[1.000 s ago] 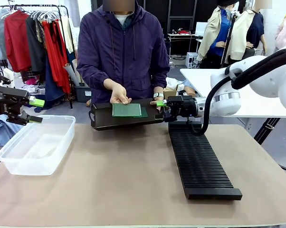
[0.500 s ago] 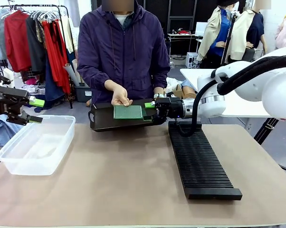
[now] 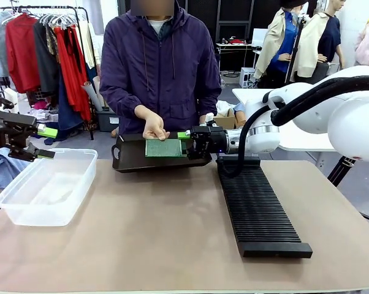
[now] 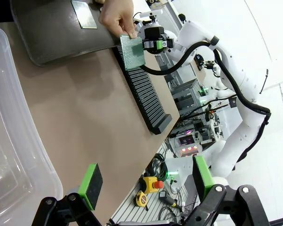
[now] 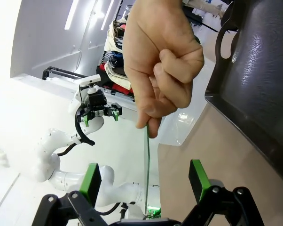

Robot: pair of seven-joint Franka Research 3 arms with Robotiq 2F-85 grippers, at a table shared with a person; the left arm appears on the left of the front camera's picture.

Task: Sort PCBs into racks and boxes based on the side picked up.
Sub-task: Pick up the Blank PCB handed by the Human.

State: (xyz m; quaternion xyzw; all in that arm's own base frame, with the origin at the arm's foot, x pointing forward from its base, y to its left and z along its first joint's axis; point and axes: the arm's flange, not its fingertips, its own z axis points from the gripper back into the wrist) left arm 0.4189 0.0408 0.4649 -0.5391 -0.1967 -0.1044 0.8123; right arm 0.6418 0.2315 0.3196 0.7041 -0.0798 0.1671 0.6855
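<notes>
Bench (image 3: pixel 172 233) side, over the tray (image 3: pixel 128 160), a person (image 3: pixel 154 67) holds the PCB (image 3: pixel 164 147) edge-on to your wide-open right hand (image 5: pixel 146 181): centre it, then close gently below their grip.

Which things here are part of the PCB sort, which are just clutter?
Job: PCB in the person's hand; second PCB on the tray; slotted rack; clear box.
Lying about: hanging clothes; white side table.

Bare tabletop (image 3: pixel 154 220) between tub (image 3: pixel 31 214) and rack (image 3: pixel 258 208); person's hand (image 3: pixel 154 127), tray (image 3: pixel 132 160) before right claw (image 3: pixel 184 143).
</notes>
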